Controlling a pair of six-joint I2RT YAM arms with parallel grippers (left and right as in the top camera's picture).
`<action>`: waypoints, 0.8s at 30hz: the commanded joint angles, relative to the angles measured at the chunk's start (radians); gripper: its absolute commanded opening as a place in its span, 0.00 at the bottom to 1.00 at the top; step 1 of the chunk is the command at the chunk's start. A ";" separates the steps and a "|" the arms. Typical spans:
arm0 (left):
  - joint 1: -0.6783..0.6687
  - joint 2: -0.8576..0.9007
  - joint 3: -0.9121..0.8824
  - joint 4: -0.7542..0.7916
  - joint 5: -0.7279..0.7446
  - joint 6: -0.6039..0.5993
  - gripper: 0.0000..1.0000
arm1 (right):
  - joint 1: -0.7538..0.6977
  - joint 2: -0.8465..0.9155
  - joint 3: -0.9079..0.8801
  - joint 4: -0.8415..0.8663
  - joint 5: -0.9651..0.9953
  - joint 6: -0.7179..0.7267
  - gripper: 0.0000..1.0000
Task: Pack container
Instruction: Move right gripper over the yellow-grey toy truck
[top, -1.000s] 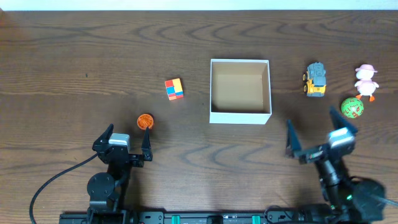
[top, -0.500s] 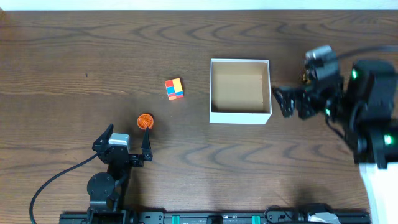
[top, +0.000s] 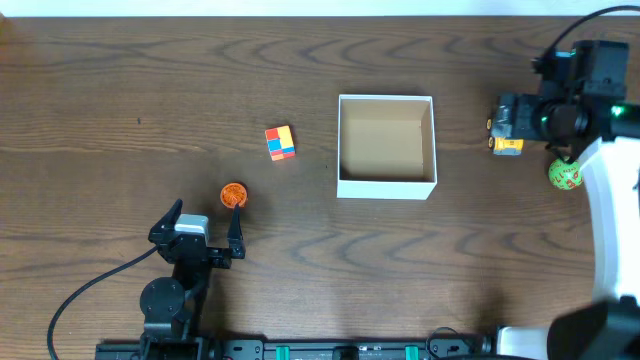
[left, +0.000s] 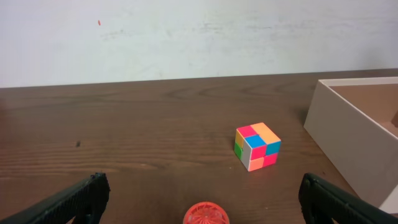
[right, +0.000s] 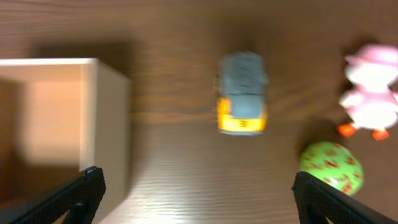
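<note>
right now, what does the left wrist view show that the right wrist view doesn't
Only the left wrist view shows the multicoloured cube and, at the bottom edge, the small orange round toy. Only the right wrist view shows the toy truck, the pink duck and the green ball. Both show the white-walled container and the dark wooden table.
</note>
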 joint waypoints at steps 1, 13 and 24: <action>0.004 -0.006 -0.031 -0.013 0.011 0.010 0.98 | -0.043 0.056 0.032 -0.005 0.030 0.021 0.99; 0.004 -0.006 -0.030 -0.013 0.011 0.010 0.98 | -0.049 0.160 0.032 0.066 -0.016 0.020 0.99; 0.004 -0.006 -0.031 -0.013 0.011 0.010 0.98 | -0.049 0.160 0.032 0.020 0.006 -0.002 0.99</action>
